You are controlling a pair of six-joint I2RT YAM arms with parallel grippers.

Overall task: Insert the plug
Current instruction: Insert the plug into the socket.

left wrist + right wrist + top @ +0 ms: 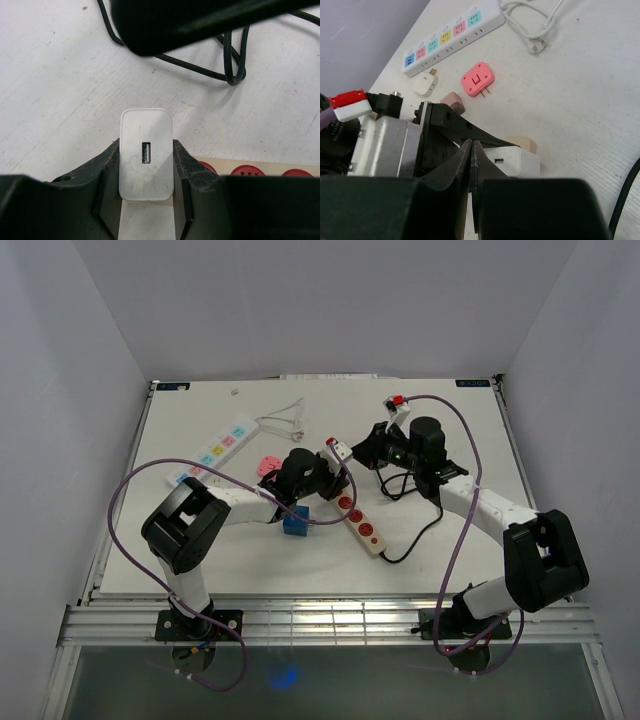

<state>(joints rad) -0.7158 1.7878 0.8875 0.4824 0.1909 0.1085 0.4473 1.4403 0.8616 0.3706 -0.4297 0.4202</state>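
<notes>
My left gripper (146,146) is shut on a white USB charger plug (146,155), its USB port facing the camera. The plug sits at the far end of a beige power strip with red sockets (250,169); I cannot tell whether its prongs are in a socket. In the top view the plug (338,450) is at the strip's (362,523) upper end, with the left gripper (333,466) on it. My right gripper (471,145) is shut and empty, close beside the plug (517,161); in the top view the right gripper (368,446) is just right of the plug.
A white power strip with coloured sockets (222,448) and its white cable (283,420) lie at the back left. A pink adapter (477,79), a small white adapter (425,85) and a brownish one (452,101) lie nearby. A blue block (295,522) sits under the left arm. A black cable (230,60) loops beyond the plug.
</notes>
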